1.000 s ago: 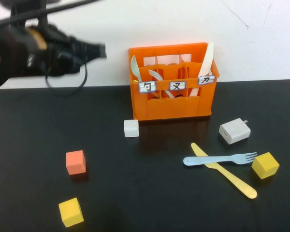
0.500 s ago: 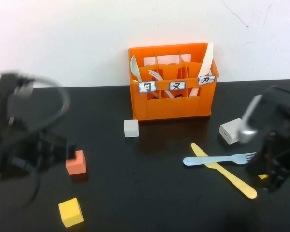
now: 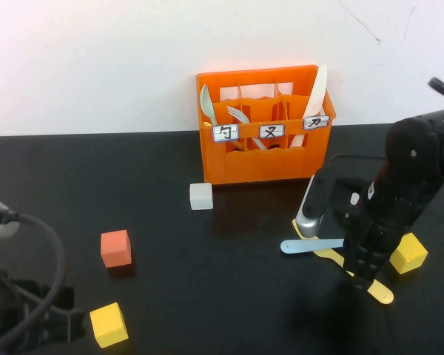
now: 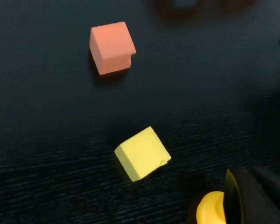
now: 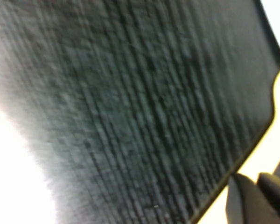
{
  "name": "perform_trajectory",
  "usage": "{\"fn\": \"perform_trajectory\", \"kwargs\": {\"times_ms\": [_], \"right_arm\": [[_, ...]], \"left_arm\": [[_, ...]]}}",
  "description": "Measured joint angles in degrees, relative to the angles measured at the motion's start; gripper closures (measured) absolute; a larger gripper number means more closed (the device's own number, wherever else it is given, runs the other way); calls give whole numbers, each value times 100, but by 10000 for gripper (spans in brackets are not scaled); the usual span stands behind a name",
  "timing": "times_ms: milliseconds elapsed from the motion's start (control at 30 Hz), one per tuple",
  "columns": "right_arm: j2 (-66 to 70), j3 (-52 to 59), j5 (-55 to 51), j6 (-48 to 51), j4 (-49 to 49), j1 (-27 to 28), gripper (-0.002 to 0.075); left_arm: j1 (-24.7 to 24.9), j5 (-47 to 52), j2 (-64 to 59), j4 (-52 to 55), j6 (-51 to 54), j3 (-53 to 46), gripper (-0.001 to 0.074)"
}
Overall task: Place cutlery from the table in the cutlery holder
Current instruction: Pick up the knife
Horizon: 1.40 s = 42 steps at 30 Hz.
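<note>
The orange cutlery holder (image 3: 266, 159) stands at the back of the table. A pale spoon (image 3: 205, 103), a pale fork and a pale knife (image 3: 320, 87) stand in it. On the table in front of it lie a light blue fork (image 3: 305, 246) and a long pale yellow knife (image 3: 379, 293), crossed. My right arm hangs over them and hides the knife's middle and the fork's tines. My right gripper (image 3: 361, 268) is low over the crossing. My left gripper (image 3: 52, 325) is at the front left, beside a yellow cube (image 3: 109, 324), which also shows in the left wrist view (image 4: 142, 154).
A red cube (image 3: 115, 248) (image 4: 112, 47) lies at the left. A white cube (image 3: 200, 196) lies in front of the holder's left corner. A second yellow cube (image 3: 408, 253) lies to the right of the knife. The right wrist view shows blurred black table (image 5: 130, 116) and part of the yellow knife.
My left arm dropped from the upper left to the front left corner. My right arm came in from the right over the fork and knife and now hides the white charger block.
</note>
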<state>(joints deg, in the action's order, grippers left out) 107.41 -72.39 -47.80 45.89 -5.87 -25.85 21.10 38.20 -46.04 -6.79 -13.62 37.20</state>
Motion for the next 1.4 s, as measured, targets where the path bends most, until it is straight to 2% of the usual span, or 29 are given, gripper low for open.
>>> {"fn": "perform_trajectory", "kwargs": {"times_ms": [267, 467, 700, 800, 900, 1033, 1267, 1400], "right_arm": [[205, -72, 87, -572, 74, 0, 370], [379, -76, 241, -685, 108, 0, 328], [487, -111, 359, -721, 122, 0, 328], [510, -148, 359, -721, 122, 0, 362], [546, -159, 381, -721, 174, 0, 445], [592, -204, 403, -721, 196, 10, 601], [603, -249, 324, -757, 196, 10, 608], [676, -505, -277, -765, 207, 10, 609]], "left_arm": [[0, -1153, 650, 0, 0, -926, 736], [0, -1685, 1255, 9, 15, -1342, 736], [0, -1779, 1397, 105, 31, -1365, 736], [0, -1794, 1397, 105, 31, -1365, 736], [0, -1822, 1397, 105, 41, -1365, 736], [0, -1822, 1397, 105, 41, -1365, 736], [0, -1928, 1397, 105, 75, -1365, 736], [0, -1928, 1397, 105, 78, -1365, 736]]}}
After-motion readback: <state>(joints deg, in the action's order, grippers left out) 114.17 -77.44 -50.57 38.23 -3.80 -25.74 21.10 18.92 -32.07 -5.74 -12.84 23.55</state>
